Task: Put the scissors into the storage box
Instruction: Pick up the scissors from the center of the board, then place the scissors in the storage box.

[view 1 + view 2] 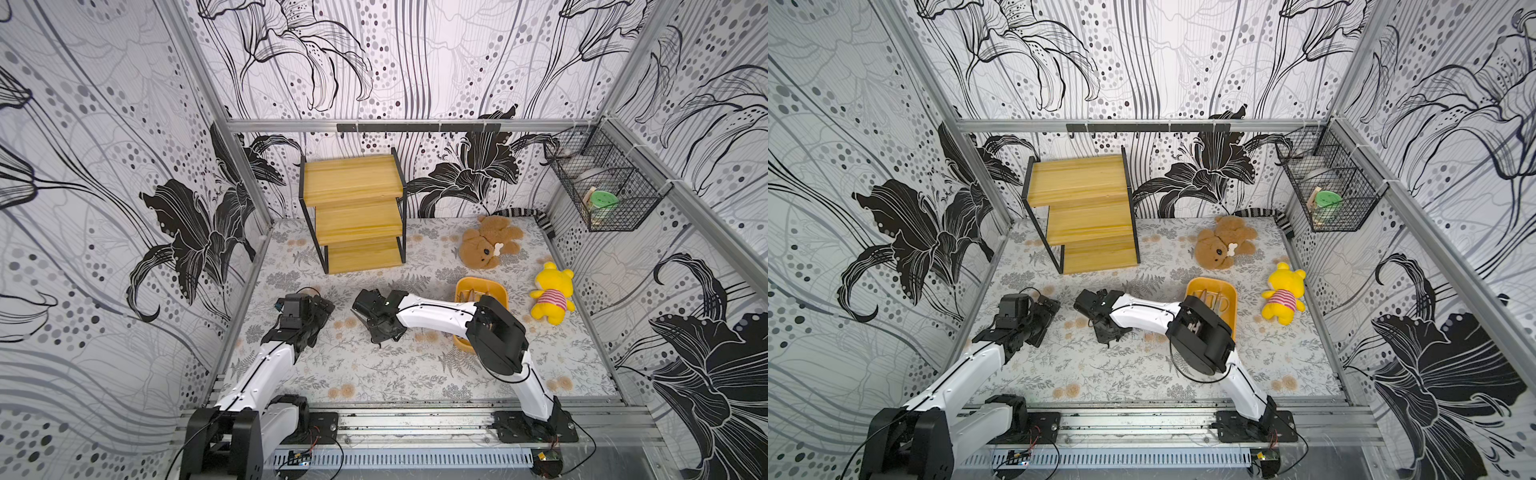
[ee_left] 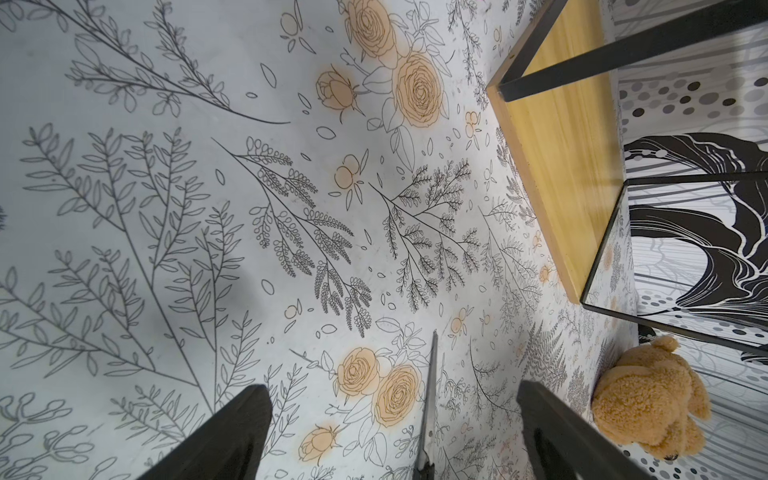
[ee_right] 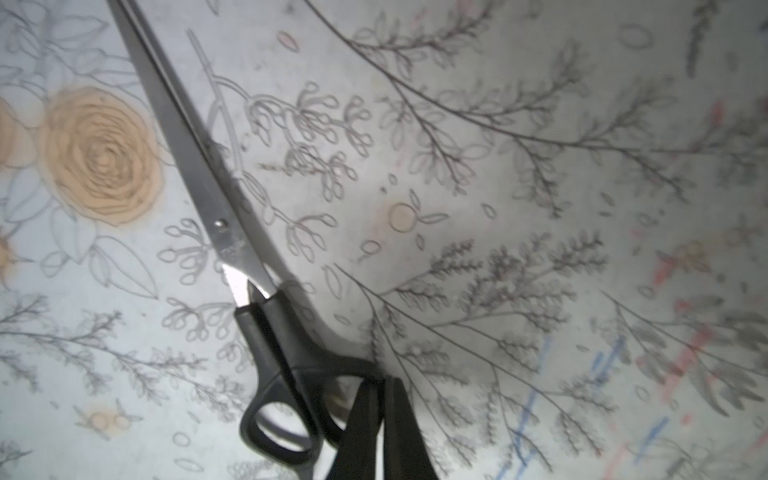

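So here's what we've got. The table [image 1: 374,374] with the flowery cloth fills the floor of the cell, and the stepped wooden shelf [image 1: 353,178] stands at the back. The right arm [image 1: 436,316] reaches across toward the middle, and the left arm [image 1: 266,365] comes up along the left edge. The yellow-orange box [image 1: 480,283] sits on the right half of the table, its near end hidden under the right arm's elbow. Dark shapes lie inside it, too small for us to make out. A brown teddy [image 1: 488,245] lies behind the box and a yellow bear [image 1: 550,295] is just beside it.

The black-handled scissors [image 3: 232,249] are out on the cloth near the middle, well apart from the box, blades closed. The right pincer [image 3: 379,390] is clamped tight on the rim of a handle loop. We can't tell whether they're off the cloth. The left pincer [image 2: 392,386] is spread wide, gripping nothing, with a thin blade showing between its fingers in the left wrist view.
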Controlling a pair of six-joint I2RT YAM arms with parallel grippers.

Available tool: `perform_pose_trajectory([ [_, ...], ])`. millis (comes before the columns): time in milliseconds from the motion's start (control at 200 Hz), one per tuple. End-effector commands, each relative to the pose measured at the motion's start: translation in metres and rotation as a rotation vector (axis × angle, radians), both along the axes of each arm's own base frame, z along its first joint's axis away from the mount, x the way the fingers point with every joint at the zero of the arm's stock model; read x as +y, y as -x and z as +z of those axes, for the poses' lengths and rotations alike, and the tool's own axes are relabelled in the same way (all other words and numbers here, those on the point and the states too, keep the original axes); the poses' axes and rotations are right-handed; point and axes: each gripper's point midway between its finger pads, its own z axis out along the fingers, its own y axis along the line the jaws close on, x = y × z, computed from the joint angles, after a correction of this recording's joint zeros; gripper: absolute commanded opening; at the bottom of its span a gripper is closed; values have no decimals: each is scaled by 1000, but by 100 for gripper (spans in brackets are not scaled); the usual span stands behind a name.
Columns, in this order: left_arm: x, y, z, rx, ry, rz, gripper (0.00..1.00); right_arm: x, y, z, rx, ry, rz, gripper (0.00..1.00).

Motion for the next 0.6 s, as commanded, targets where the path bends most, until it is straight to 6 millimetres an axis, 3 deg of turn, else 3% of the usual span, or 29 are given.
perform_pose_trajectory([
  [0, 2, -7, 13, -33, -16, -7, 97, -9, -17, 39, -75, -92, -74, 0],
  [180, -1, -11, 16, -45, 1, -19, 97, -49, -31, 61, -104, -142, -175, 0],
  [300, -7, -13, 15, -55, 20, -43, 97, -87, -36, 72, -123, -155, -254, 0],
  [596, -22, -17, 13, -73, 28, -117, 97, -221, -38, 102, -201, -108, -502, 0],
])
